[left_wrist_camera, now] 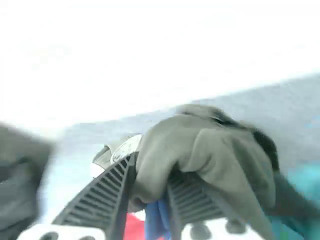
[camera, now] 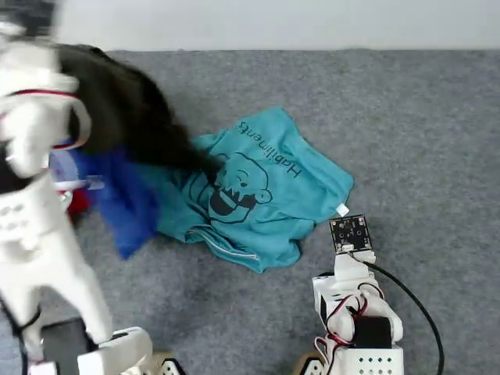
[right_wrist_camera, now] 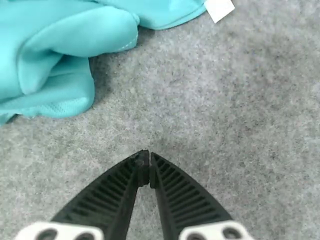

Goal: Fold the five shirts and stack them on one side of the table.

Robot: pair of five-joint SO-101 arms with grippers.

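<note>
Matt, ribbed black plastic fingers of the left hand pinch a soft dark grey cloth shirt. Under the right hand, the grey surface is rough, matt felt.

The left gripper is clamped on a bunched dark grey shirt, which drapes over its fingers. Blue cloth and red cloth show between them. A teal shirt lies on the grey surface nearby.

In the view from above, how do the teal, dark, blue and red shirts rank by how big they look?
1. teal shirt
2. dark shirt, though raised, perhaps nearer the camera
3. blue shirt
4. red shirt, just a sliver showing
</note>
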